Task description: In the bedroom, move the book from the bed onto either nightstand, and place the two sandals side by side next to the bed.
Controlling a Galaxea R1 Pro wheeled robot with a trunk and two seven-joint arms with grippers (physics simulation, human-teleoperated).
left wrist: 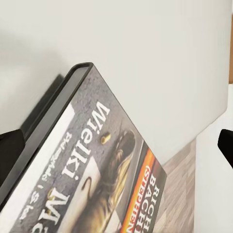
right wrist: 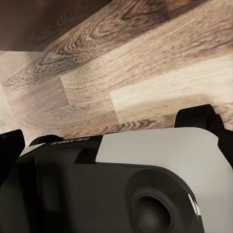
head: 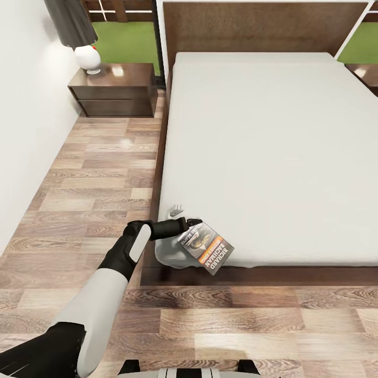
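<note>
White forearm [head: 100,294] (black wrist, claw [head: 190,224])

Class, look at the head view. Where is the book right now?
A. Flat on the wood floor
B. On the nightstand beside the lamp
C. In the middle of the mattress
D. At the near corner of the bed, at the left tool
D: the book sits at the near left corner of the bed, tilted, with the left tool at its edge.

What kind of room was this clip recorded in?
Most likely a bedroom: a large bed with a pale mattress and brown headboard, a dark two-drawer nightstand beside it carrying a lamp, and a wood-plank floor.
</note>
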